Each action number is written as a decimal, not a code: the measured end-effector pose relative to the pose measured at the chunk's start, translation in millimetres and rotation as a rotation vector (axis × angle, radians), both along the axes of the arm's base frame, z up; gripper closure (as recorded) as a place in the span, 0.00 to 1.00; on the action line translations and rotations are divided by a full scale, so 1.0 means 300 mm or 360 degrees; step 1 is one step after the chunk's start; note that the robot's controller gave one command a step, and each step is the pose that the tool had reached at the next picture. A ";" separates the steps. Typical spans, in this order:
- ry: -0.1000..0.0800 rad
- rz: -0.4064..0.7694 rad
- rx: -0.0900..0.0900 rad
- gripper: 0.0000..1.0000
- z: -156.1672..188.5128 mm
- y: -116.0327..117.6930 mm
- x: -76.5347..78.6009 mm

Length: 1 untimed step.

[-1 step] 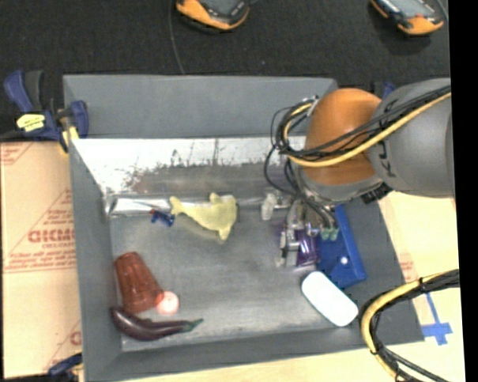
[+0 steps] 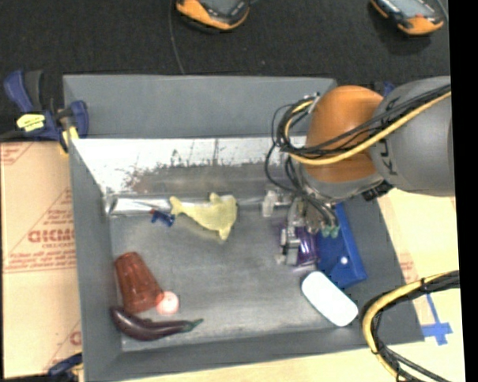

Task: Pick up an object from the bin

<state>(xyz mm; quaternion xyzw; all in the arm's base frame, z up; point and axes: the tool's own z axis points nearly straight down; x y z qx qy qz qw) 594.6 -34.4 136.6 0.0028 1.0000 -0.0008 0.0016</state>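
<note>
Tool [image 2: 292,241], state unclear, over purple thing [image 2: 307,249] beside blue block [image 2: 345,257] in bin [image 2: 243,285].

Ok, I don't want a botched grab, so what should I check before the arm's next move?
1. Gripper over a target: ok, above the purple thing at the right of the bin.
2. Grasp on it: cannot tell.
3. Room around the target: not ok, the blue block lies against it and the white bar is just below.
4. Other things out of the way: ok, the yellow thing, red cup and eggplant lie to the left.
</note>
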 end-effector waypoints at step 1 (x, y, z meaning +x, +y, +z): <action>-0.0003 0.0166 0.0000 0.00 -0.227 0.187 0.188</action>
